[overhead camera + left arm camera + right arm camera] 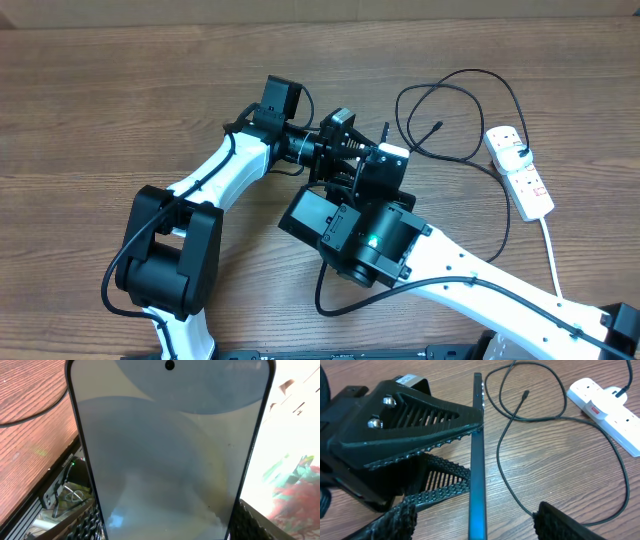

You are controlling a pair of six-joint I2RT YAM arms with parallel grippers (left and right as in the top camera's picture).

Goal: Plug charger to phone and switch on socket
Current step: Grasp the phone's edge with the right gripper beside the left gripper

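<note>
The phone (165,450) fills the left wrist view, its pale screen facing the camera, and my left gripper (162,525) is shut on its two long edges. From the right wrist the phone (477,475) shows edge-on above the table. My right gripper (480,522) is open and straddles it, with a gap on each side. The charger (460,115) lies looped on the wood at the right, its connector tip (525,394) free on the table. The white socket (520,170) lies at the far right with the charger's white plug (621,393) in it.
Both arms crowd the middle of the overhead view, the right arm's wrist (365,235) lying over the phone. The socket's white cord (550,255) runs toward the front right. Bare wooden table (120,90) spreads to the left and back.
</note>
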